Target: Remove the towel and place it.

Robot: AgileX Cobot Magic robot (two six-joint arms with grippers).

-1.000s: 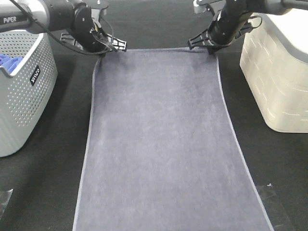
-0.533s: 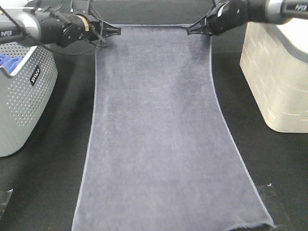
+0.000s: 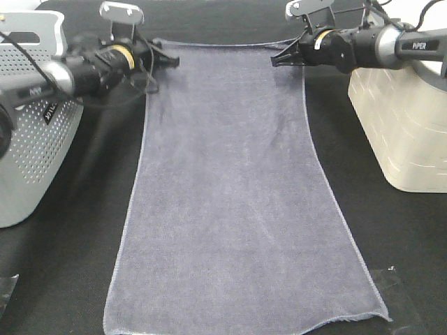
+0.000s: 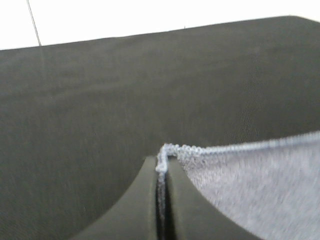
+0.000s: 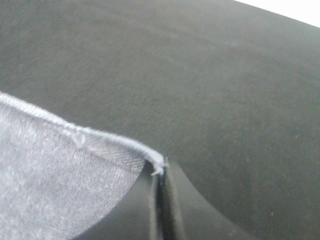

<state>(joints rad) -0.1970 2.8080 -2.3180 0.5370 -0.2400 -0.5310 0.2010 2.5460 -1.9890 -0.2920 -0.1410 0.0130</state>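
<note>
Both grippers were pressed together on the far corners of the towel (image 3: 230, 188). The left gripper (image 3: 170, 61) pinched the far left corner; in the left wrist view its two dark fingers (image 4: 142, 200) met with the stitched hem caught in the seam between them, the corner poking out just past the tips. The right gripper (image 3: 277, 61) pinched the far right corner in the same way, and in the right wrist view the hem edge ran straight into the closed tips of that gripper (image 5: 161, 175).

Held so, the grey-lavender towel stretched lengthwise over the black tabletop (image 3: 84, 265), its far edge drawn taut between the two grippers near the far edge of the tabletop, its near end lying flat close to the near edge, with the near right corner slightly curled. A grey perforated basket (image 3: 28, 139) stood at the left edge, apart from the towel, and a cream bin (image 3: 401, 132) at the right edge.
</note>
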